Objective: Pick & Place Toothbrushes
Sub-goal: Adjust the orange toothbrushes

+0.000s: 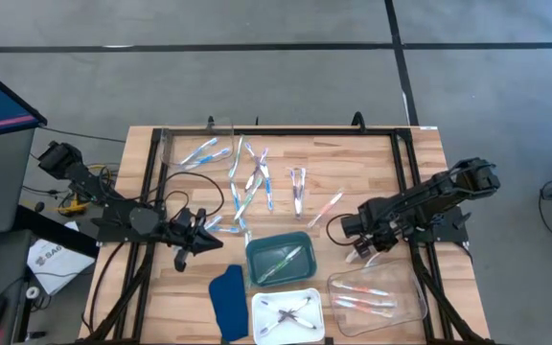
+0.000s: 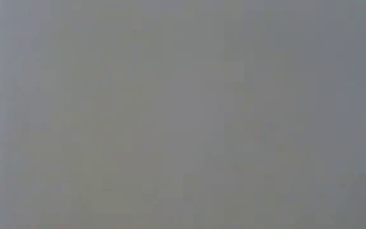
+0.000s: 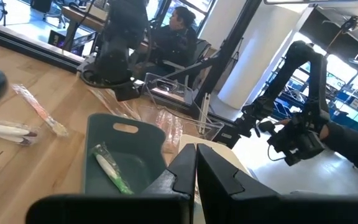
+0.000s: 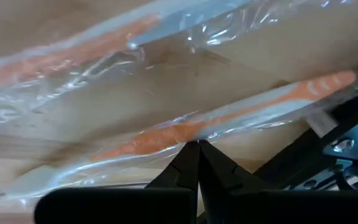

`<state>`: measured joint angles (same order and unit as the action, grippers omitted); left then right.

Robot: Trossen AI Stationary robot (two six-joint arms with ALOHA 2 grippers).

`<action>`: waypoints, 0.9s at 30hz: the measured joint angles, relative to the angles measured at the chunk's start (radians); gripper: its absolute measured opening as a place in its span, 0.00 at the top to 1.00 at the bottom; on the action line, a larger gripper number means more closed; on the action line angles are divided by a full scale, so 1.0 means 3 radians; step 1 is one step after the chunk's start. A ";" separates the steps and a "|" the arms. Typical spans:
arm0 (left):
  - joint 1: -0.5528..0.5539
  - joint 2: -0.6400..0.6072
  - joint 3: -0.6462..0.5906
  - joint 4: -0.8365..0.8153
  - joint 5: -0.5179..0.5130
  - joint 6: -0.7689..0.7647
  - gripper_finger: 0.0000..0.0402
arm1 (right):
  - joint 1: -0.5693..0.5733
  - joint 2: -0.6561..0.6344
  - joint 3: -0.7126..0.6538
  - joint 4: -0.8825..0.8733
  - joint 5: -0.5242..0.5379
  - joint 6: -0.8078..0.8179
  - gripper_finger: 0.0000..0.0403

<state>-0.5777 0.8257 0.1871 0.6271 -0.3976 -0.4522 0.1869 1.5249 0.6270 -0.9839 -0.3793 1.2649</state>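
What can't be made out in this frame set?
- Low view: a flat grey blur, showing nothing.
- Right wrist view: whether the shut right end effector actually pinches the wrapped orange toothbrush or only touches it.
- High view: the brushes in the white tray are too small to count.

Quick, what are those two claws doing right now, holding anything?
Left tool: shut, empty, by the green tray.
Right tool: shut on an orange toothbrush in clear wrap.

Even, bright light overhead; the low view is a featureless grey blur, and glare streaks the wrapped toothbrushes.
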 joint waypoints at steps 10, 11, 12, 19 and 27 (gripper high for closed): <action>0.0000 0.0000 0.0000 0.0005 -0.0072 0.0005 0.98 | -0.0048 -0.0001 -0.0007 0.0250 0.0141 -0.0010 1.00; 0.0000 0.0000 0.0000 0.0005 -0.0070 0.0005 0.98 | -0.0070 -0.0003 -0.0006 0.0279 0.0145 -0.0022 1.00; 0.0000 0.0000 0.0000 0.0005 -0.0071 0.0005 0.98 | -0.0096 -0.0004 -0.0005 0.0304 0.0147 -0.0035 1.00; 0.0000 0.0000 0.0000 0.0007 -0.0070 0.0020 0.98 | -0.0374 -0.0005 0.0054 0.0358 0.0278 -0.0206 1.00; 0.0010 0.0000 0.0000 0.0009 -0.0070 0.0032 0.98 | -0.0663 0.0006 0.0371 0.0502 0.0945 -0.0569 1.00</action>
<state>-0.5747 0.8257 0.1871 0.6296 -0.4187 -0.4427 -0.0120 1.5269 0.7384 -0.8333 -0.0959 1.0942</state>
